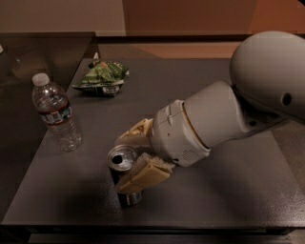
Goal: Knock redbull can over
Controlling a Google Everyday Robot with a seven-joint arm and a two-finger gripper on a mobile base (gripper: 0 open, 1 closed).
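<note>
Camera view: the redbull can stands near the counter's front edge, right of the water bottle. The end effector straddles the can with its fingers closing on it, one behind and one across its front. A green snack bag lies farther back.

views: one, mount unknown | looks down at a slant from above the near edge of surface, facing far wall | range: close, arm fills right half | lower centre: pincer, fingers apart, at can | overlap: n/a, single view
</note>
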